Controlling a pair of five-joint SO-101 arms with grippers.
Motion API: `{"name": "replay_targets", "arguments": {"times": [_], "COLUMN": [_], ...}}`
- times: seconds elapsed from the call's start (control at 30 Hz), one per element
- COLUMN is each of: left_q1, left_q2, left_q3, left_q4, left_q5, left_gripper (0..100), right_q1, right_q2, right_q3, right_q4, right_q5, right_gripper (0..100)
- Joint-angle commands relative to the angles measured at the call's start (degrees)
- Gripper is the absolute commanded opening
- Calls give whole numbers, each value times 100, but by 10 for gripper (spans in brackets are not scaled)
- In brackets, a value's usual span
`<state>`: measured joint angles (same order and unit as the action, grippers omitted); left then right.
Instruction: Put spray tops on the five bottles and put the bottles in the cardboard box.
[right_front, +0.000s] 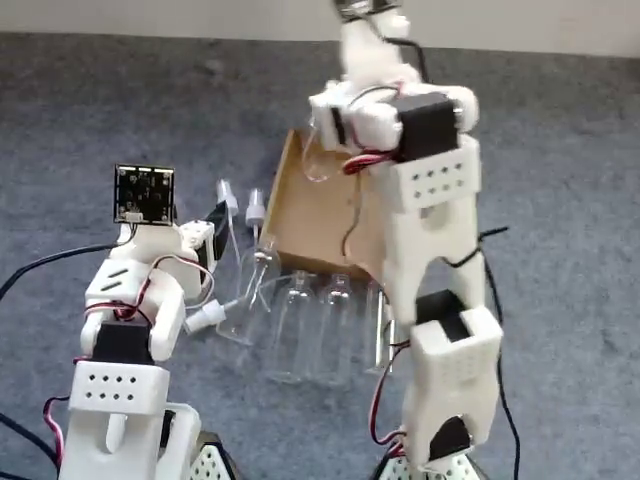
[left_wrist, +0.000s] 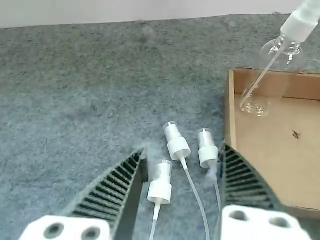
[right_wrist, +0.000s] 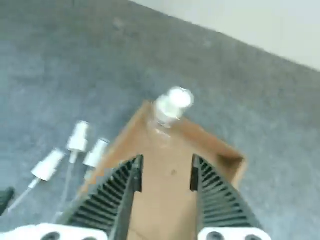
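My left gripper (left_wrist: 181, 152) hangs open low over the carpet, and three loose white spray tops (left_wrist: 177, 144) with long tubes lie between and just ahead of its fingers. All these tops (right_front: 240, 200) lie left of the cardboard box (right_front: 320, 225). My right gripper (right_wrist: 166, 160) is above the cardboard box (right_wrist: 220, 160), part open and empty. A clear bottle (right_wrist: 167, 122) bears a white spray top. That bottle (left_wrist: 272, 60) rests in the box (left_wrist: 272, 145). Several clear bottles (right_front: 310, 325) lie side by side before the box; the leftmost has a loose top (right_front: 205, 318) beside it.
Grey carpet covers the table. The box's near wall (left_wrist: 230, 115) stands close beside the left gripper's right finger. The right arm (right_front: 440, 260) rises over the lying bottles and the box. Open carpet lies to the far left.
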<state>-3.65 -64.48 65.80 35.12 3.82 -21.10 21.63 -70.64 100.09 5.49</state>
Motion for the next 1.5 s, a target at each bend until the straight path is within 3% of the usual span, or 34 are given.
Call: {"name": "replay_targets", "arguments": {"times": [0.0,0.23,0.43,0.63,0.8,1.0,1.13,1.27,1.47], "left_q1": [-75,-75,-66,-66,-66,-66,-66,-66,-66], "left_q2": [31,31,31,31,31,31,31,31,31], "left_q3": [-22,-22,-22,-22,-22,-22,-22,-22,-22], "left_q4": [-88,-97,-97,-105,-105,-105,-97,-97,-97], "left_q5": [-26,-26,-26,-26,-26,-26,-26,-26,-26], "left_gripper": [179,179,179,179,179,179,179,179,179], "right_q1": [295,295,295,295,295,312,655,1569,3178], "right_q2": [-1007,-3662,-5604,-6281,-5965,-5560,-5596,-5719,-5508], "right_q3": [1244,5727,9464,12057,12787,12787,12787,12787,12787], "right_q4": [127,-127,-1578,-3160,-3916,-3987,-3952,-3943,-3969], "right_q5": [53,70,18,-132,-853,-1073,-1020,-167,905], "right_gripper": [105,113,286,305,305,299,176,59,45]}}
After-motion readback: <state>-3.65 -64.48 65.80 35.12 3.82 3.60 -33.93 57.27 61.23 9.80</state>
